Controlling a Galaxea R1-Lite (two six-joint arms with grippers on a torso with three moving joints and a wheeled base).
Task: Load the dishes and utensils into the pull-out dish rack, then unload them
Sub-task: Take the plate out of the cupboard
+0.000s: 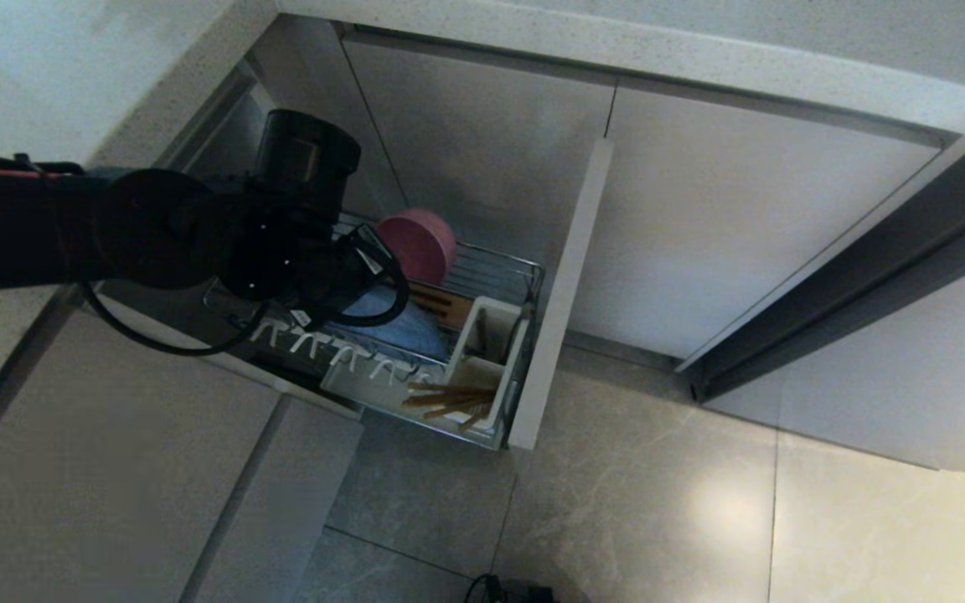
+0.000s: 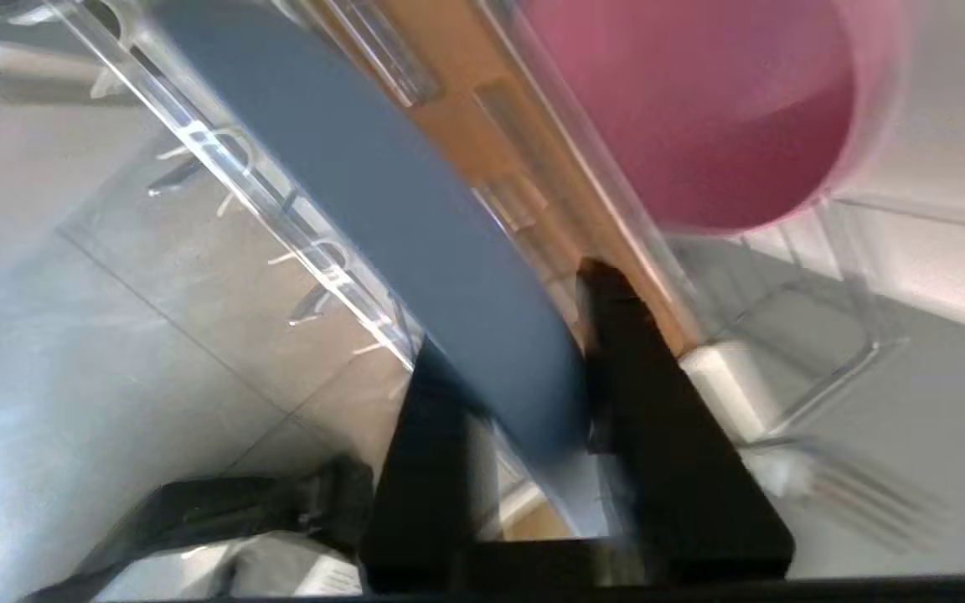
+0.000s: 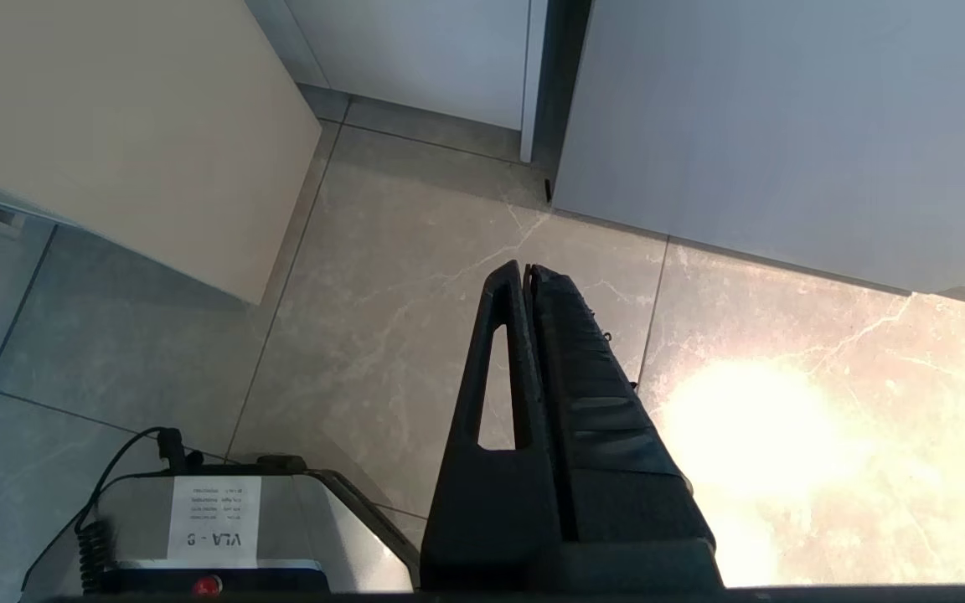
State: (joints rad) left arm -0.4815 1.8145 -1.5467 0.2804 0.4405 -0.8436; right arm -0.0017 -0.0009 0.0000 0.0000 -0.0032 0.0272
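The pull-out dish rack (image 1: 533, 276) stands drawn out from the cabinet. In it the light-blue plate (image 1: 405, 331) stands on edge by the slotted wooden strip (image 2: 449, 50). The pink bowl (image 1: 417, 244) stands on edge further back, and the chopsticks (image 1: 449, 402) lie in the white caddy (image 1: 482, 335) at the front. My left gripper (image 2: 516, 318) reaches into the rack, its black fingers (image 2: 642, 368) closed on either side of the blue plate's (image 2: 382, 184) rim. The pink bowl (image 2: 700, 109) sits just beyond the fingers. My right gripper (image 3: 526, 270) hangs shut over the floor, holding nothing.
The rack's beige front panel (image 1: 562, 293) juts out to the right of the basket. Closed cabinet doors (image 1: 742, 234) run behind it under the countertop (image 1: 616, 42). A row of white pegs (image 1: 340, 352) lines the rack's near side. My own base (image 3: 214, 519) shows over the tiled floor (image 1: 658, 502).
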